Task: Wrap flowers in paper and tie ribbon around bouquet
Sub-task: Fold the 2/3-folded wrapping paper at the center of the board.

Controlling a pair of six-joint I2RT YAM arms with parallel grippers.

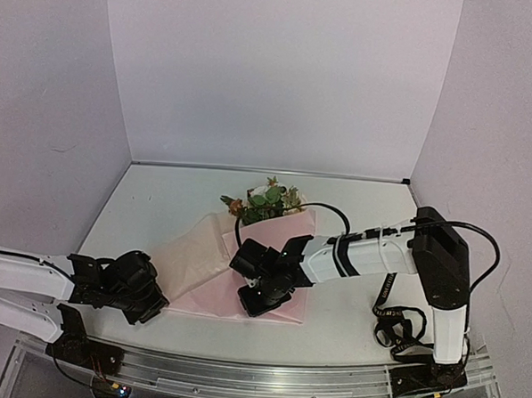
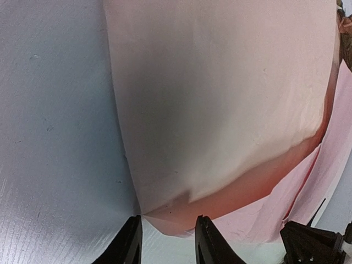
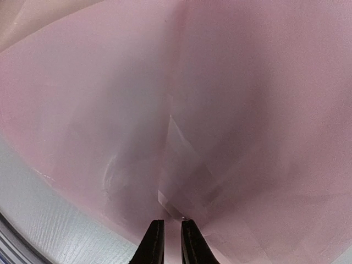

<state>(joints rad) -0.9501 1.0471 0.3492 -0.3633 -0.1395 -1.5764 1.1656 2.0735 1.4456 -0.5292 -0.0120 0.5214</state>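
Table, white: fills the middle of the top view.
Paper, pink: centre frame, running lower left to upper right.
Right gripper: centre, nearly closed, pinching a paper fold.
Left gripper: lower left, jaws partly apart, paper corner between them, unpinched.
Flowers: at the paper's upper end.

R gripper tips nearly shut, pinching a fold of pink paper; table bottom-left.
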